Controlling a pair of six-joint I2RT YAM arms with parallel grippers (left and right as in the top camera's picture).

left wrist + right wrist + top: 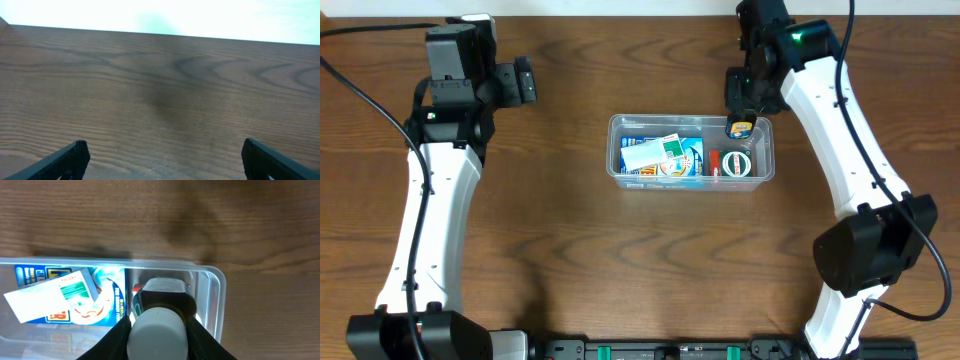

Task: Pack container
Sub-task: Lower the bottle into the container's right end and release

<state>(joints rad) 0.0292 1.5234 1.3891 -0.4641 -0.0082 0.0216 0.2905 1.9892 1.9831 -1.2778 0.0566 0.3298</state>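
right gripper (159,326): jaws closed part way on a small dark bottle with a white round cap (157,330). one black finger (114,341) lies on each side of the cap. the bottle points away from the wrist camera, far end down over the container. cannot tell whether that end touches the floor of the tub.

in the overhead view the right gripper (741,112) sits above the far corner of the tub, at the end nearest the right arm. only a small yellow-and-blue bit of the bottle (741,128) shows under it.

left gripper (165,147): jaws spread wide, nothing between them, only bare wood grain beyond. overhead shows it (525,80) well apart from the tub, out toward the far left of the table.

container: clear transparent plastic rectangular tub with rounded corners and a rim (692,118), flat on the brown wood-grain table (570,250) about mid-table, long side running left to right. right wrist view shows its rim and rounded corner (212,273).

inside the tub:
- flat blue printed carton (688,160) (111,297), filling the half away from the right arm
- small white box with a green patch (652,152) (47,297), lying tilted on top of the carton
- small red item (714,163), just beside the carton; kind not clear
- round ring-shaped item (738,163), at the end under the right gripper; too small to tell more
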